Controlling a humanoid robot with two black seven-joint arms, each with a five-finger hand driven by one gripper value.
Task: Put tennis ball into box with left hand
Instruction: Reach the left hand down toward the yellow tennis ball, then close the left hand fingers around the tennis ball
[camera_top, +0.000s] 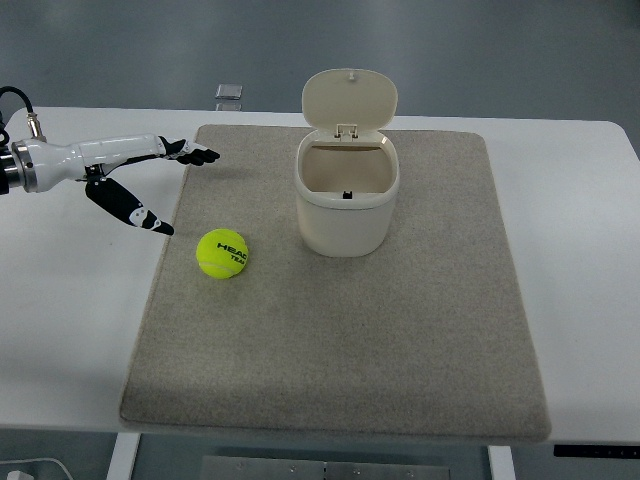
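A yellow-green tennis ball (222, 253) lies on the left part of a grey mat (400, 330). A cream box (346, 203) with its hinged lid (350, 98) flipped up stands open on the mat, to the right of the ball and a little farther back. My left hand (165, 185) comes in from the left edge, above and to the left of the ball. Its fingers (196, 154) are spread and the thumb (140, 212) points toward the ball. It holds nothing and does not touch the ball.
The mat lies on a white table (70, 300). A small grey object (229, 92) lies at the table's far edge, left of the box lid.
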